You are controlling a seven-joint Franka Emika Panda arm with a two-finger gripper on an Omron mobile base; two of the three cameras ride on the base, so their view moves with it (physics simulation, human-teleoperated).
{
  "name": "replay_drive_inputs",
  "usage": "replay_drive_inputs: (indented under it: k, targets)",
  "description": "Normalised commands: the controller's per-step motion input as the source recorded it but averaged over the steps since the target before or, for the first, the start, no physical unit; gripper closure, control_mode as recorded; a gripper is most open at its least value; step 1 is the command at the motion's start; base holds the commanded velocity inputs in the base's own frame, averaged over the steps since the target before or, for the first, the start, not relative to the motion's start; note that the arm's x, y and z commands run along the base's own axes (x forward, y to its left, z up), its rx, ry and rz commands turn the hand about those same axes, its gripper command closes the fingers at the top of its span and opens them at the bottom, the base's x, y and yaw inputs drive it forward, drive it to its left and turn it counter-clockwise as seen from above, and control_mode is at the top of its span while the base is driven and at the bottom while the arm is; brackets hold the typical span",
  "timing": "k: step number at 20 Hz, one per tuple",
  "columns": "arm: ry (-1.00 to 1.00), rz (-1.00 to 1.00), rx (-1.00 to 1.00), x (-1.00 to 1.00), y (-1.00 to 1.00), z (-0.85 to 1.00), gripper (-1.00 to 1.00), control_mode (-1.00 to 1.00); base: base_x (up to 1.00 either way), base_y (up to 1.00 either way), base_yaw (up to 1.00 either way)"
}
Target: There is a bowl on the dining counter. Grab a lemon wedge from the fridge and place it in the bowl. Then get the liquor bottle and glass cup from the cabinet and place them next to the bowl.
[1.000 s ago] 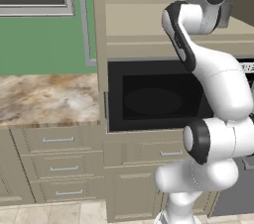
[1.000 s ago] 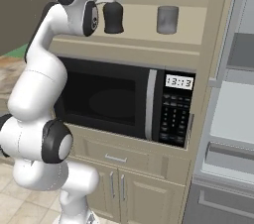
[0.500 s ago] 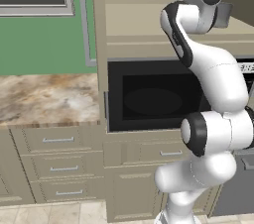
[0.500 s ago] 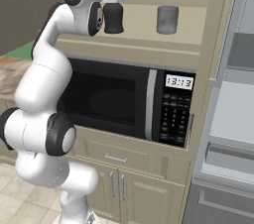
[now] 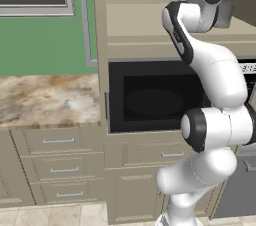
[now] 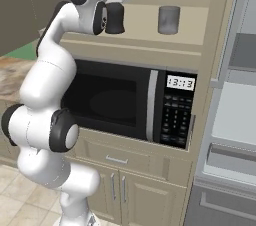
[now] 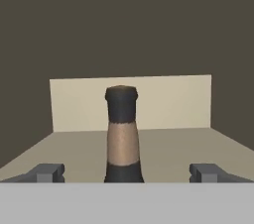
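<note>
1. The gripper (image 7: 127,172) is raised to the open cabinet shelf (image 6: 150,40) above the microwave (image 6: 135,102), its jaws spread wide with a fingertip on each side of the liquor bottle (image 7: 122,136), touching neither side
2. The liquor bottle stands upright on the shelf, its dark cap and tan neck centred between the fingers (image 7: 47,172); in the right base view its dark body (image 6: 115,19) sits just beside the wrist
3. The glass cup (image 6: 169,19) stands upright on the same shelf, well apart from the bottle
4. A marbled counter (image 5: 45,100) lies left of the microwave, with drawers (image 5: 57,142) beneath, and the fridge (image 6: 232,120) stands right of the cabinet
</note>
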Motion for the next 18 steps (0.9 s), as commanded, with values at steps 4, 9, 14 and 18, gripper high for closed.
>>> replay_drive_inputs:
  k: [4, 9, 14, 18]
  targets:
    - [0.0, 0.0, 0.0, 0.15, -0.05, 0.0, 1.0, -1.0, 0.0, 0.0, 0.0]
    - [0.0, 0.0, 0.0, 0.09, 0.0, 0.0, 1.0, -1.0, 0.0, 0.0, 0.0]
    - [0.02, 0.0, 0.0, 0.02, 0.0, 0.0, 1.0, -1.0, 0.0, 0.0, 0.0]
    - [0.06, 0.0, 0.0, 0.0, 0.0, -0.03, 1.0, -1.0, 0.0, 0.0, 0.0]
